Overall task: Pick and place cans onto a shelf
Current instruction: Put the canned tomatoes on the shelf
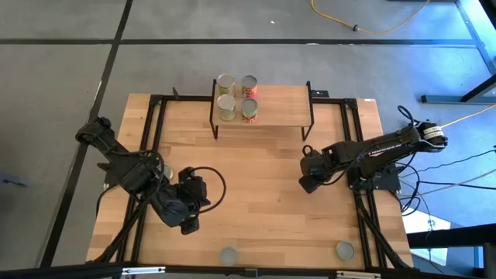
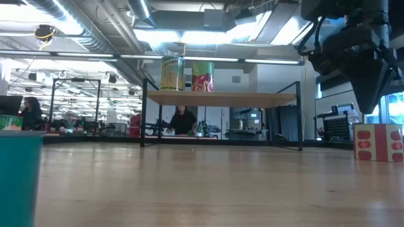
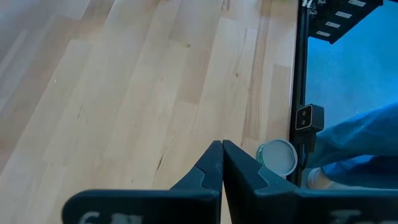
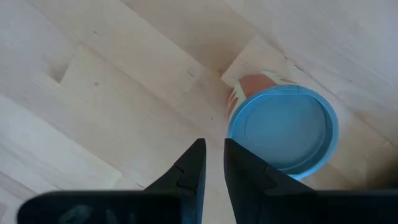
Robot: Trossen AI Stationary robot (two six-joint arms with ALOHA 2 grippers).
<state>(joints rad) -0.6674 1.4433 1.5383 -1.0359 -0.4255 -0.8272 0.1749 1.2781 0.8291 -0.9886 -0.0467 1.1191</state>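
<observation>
1. While the right gripper [image 4: 211, 163] hangs above the table [image 1: 263, 178], its two fingers stand narrowly apart with bare wood showing in the slit, and they hold nothing.
2. A red-labelled can [image 4: 283, 127] stands upright just beside those fingertips, apart from them; its label is mostly hidden under its own top in the right wrist view.
3. The left gripper [image 3: 222, 163] has its fingers pressed together, empty, over the table's near left part.
4. Four cans [image 1: 237, 97] stand in a tight square at the left end of the shelf [image 1: 283, 105]; from table height only two show, the rear pair hidden behind them.
5. Two more cans rest near the table's front edge, one [image 1: 228, 255] about mid-width and one [image 1: 344, 250] toward the right; their labels cannot be read from above.
6. In the low view a teal can [image 2: 19, 173] is cut off at the picture's edge.
</observation>
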